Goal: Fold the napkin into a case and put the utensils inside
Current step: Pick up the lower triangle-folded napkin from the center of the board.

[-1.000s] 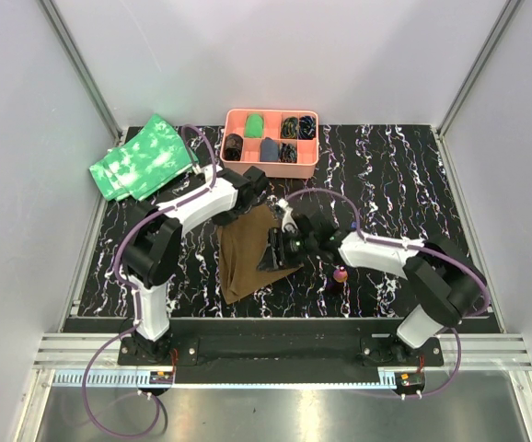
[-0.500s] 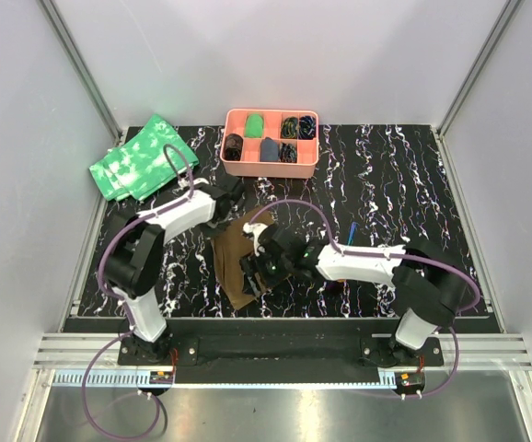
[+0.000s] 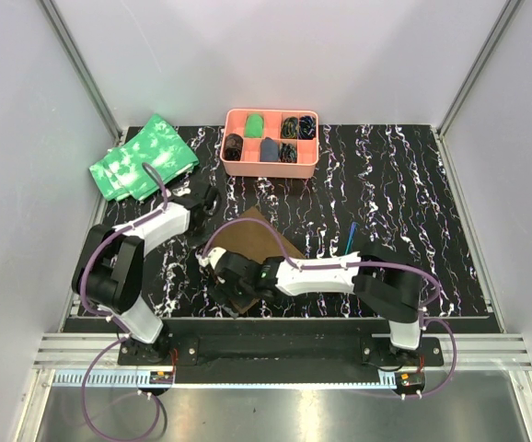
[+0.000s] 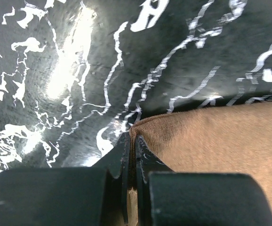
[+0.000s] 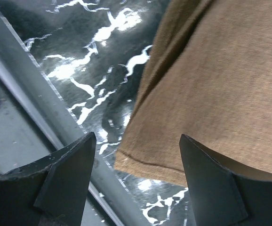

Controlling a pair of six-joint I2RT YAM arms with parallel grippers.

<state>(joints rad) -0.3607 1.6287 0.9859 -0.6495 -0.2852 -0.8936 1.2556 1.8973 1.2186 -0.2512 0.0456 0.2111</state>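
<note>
Soft brown napkin lying layered by the marbled bench's front edge.
My left end effector pinches one woven corner; my right end effector hangs spread wide above the near hem.

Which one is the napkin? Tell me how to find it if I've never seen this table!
Look at the black table with white squiggles all over it. Near its middle, closer to the front than the pink tray, lies the napkin. It is one plain brown cloth with no pattern, unlike the green cloths with white speckles at the far left.
</note>
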